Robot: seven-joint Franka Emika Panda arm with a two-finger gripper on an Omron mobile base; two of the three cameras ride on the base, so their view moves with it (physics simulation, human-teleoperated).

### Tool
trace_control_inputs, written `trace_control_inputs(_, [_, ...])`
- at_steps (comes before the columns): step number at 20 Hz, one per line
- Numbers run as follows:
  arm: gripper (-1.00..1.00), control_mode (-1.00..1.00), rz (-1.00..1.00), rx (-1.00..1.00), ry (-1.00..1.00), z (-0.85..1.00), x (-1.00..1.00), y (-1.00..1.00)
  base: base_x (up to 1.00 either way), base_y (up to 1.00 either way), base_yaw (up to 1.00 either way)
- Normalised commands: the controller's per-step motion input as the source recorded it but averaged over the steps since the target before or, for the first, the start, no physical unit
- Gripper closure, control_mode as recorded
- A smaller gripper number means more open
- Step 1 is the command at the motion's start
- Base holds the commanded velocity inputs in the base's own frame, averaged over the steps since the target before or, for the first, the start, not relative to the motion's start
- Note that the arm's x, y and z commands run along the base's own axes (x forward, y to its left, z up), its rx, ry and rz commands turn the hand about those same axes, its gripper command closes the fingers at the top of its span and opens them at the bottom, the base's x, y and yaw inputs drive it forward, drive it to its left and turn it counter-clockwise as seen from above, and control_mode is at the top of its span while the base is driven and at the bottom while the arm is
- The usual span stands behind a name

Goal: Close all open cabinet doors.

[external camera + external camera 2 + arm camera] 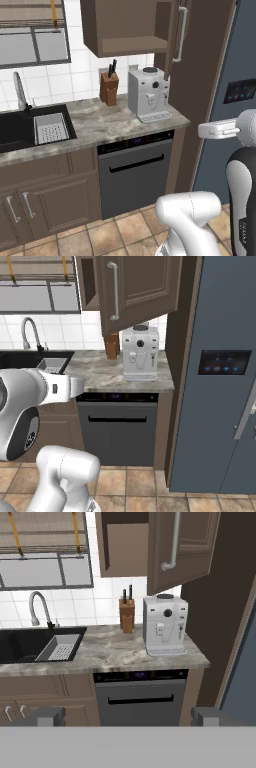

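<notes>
The pincer hangs low and well short of the table, its two dark finger tips spread wide apart at the bottom of the hand view with nothing between them, so it is released and empty. From it, the task's thing lies up and ahead, a little to the right: the tall dark brown wooden wall-cupboard door with a recessed panel stands swung out over the white espresso machine. Its long axis is upright, and so is its vertical silver bar handle, which faces the robot. The open cupboard cavity sits to the door's left, so the coming move looks like a rise to door height and a push on the panel toward the far left to shut it.

The arm is folded back near the base, forearm roughly level and hand pointing forward at the wall, as both base views show; it seems to need a long reach upward.

Farther out, a brown wooden knife block stands just left of the machine on the grey marbled table. A black sink lies to the left, and the black-fronted dishwasher sits below.
</notes>
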Motion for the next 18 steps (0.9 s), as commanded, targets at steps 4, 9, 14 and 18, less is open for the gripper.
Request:
trace_control_inputs(4, [-1.00, 1.00, 0.00, 0.00, 0.00, 0.00, 0.00, 0.00, 0.32, -0.30, 0.21])
trace_control_inputs(9, [-1.00, 1.00, 0.00, 0.00, 0.00, 0.00, 0.00, 0.00, 0.23, -0.42, 0.20])
trace_control_inputs(14, [-1.00, 1.00, 0.00, 0.00, 0.00, 0.00, 0.00, 0.00, 0.11, -0.43, 0.18])
trace_control_inputs(18, [-1.00, 1.00, 0.00, 0.00, 0.00, 0.00, 0.00, 0.00, 0.27, -0.39, 0.18])
